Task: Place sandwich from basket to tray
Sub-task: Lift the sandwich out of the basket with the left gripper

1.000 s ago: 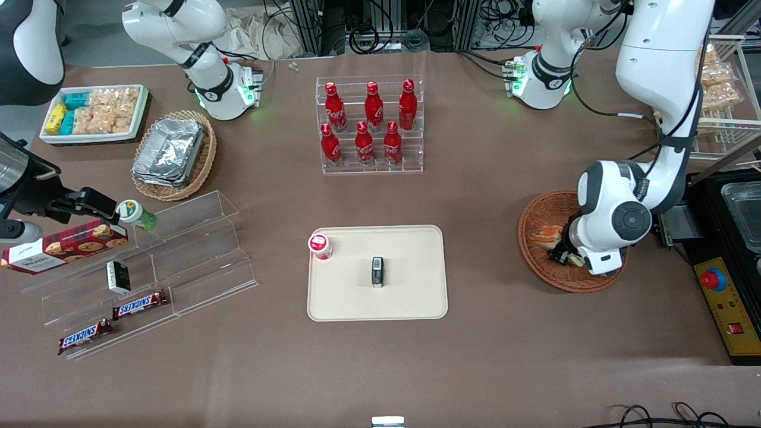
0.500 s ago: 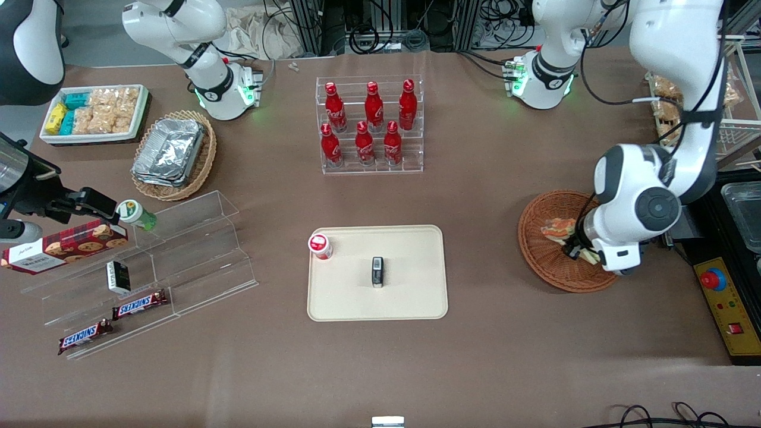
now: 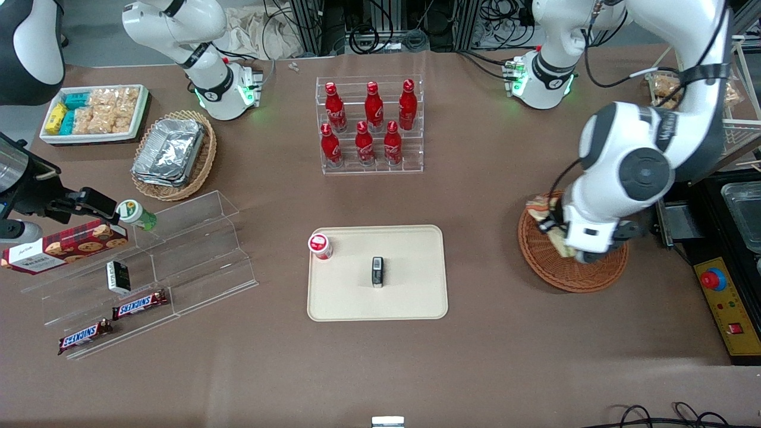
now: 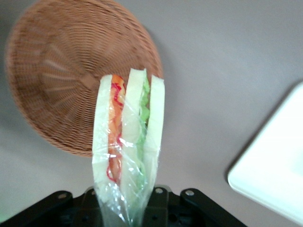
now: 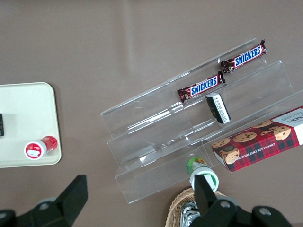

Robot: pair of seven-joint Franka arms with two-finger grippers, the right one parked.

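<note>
**Sandwich held above the basket**

The gripper (image 3: 550,229) hangs over the reddish-brown wicker basket (image 3: 550,270), its fingers closed on the wrapped sandwich (image 4: 129,142), which is lifted clear of the weave. The basket stands on a brown table (image 3: 380,368) toward the working arm's end. The cream tray (image 3: 410,300) lies mid-table, carrying a small red-capped bottle (image 3: 320,245) and a small dark packet (image 3: 377,271). Farther from the front camera stands a clear rack of red bottles (image 3: 370,125). Cables (image 3: 380,30) crowd the floor past the table's edge.
</note>
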